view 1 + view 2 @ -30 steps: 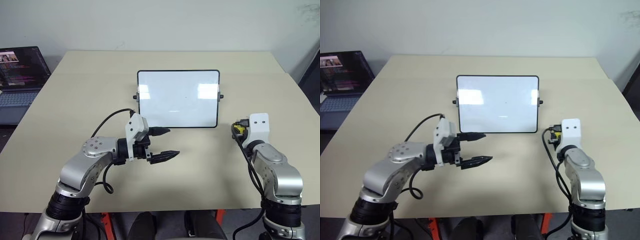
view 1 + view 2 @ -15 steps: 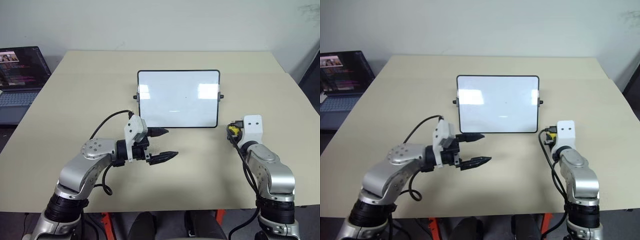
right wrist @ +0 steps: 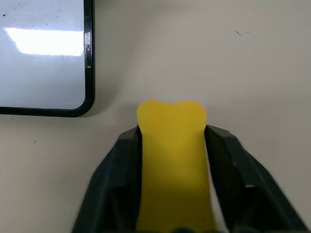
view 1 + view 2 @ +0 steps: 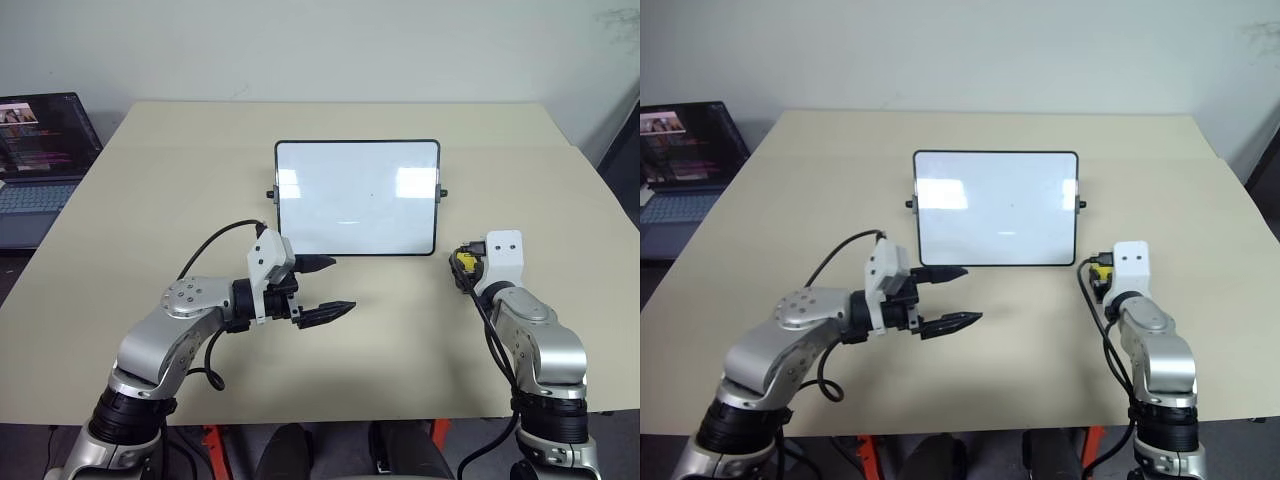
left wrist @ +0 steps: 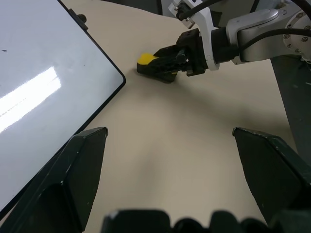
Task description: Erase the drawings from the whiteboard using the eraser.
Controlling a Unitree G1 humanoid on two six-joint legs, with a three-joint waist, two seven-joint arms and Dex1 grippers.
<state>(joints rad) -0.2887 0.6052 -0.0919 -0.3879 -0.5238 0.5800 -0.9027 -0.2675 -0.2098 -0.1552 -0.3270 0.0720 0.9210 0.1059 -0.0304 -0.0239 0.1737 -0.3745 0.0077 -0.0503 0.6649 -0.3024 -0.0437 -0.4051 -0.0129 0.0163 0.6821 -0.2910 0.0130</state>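
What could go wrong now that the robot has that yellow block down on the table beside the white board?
The eraser sits between the right gripper fingers, on the table beside the whiteboard. If they pull back crookedly, they might drag it along. A few tiny specks show on the board, so the job may not be quite finished. The left gripper hangs open near the board's front edge and could bump it.
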